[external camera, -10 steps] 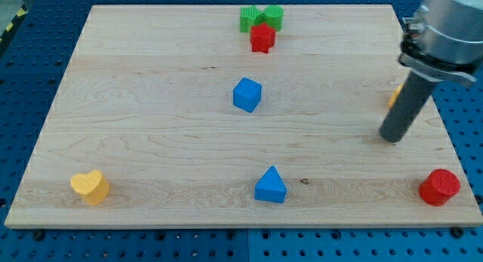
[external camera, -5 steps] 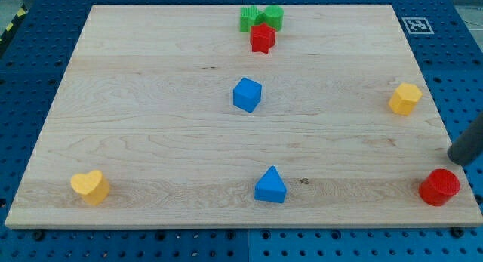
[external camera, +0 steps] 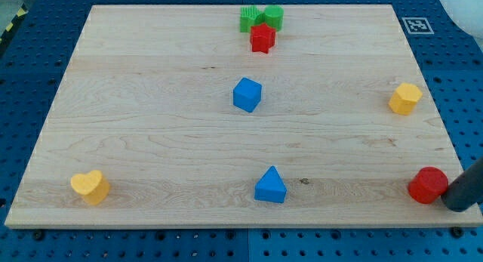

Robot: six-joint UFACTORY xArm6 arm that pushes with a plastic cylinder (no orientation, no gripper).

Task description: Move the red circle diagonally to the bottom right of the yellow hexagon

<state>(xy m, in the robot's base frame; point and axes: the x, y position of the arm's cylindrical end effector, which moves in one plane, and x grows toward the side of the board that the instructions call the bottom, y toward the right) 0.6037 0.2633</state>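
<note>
While my tip (external camera: 456,208), a clawless dark rod, touches the red circle block (external camera: 428,186) from the view's right, it should circle round, pushing toward the yellow hexagon block (external camera: 405,98).

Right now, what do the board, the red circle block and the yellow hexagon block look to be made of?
Board: pale wood, going by visible grain lines and a small knot; matte finish.
Red circle block: probably moulded or printed plastic; uniform saturated colour, faint sheen.
Yellow hexagon block: apparently the same plastic; flat facets, even colour.
My tip sits against the red circle's right side, just inside the board's edge.
</note>
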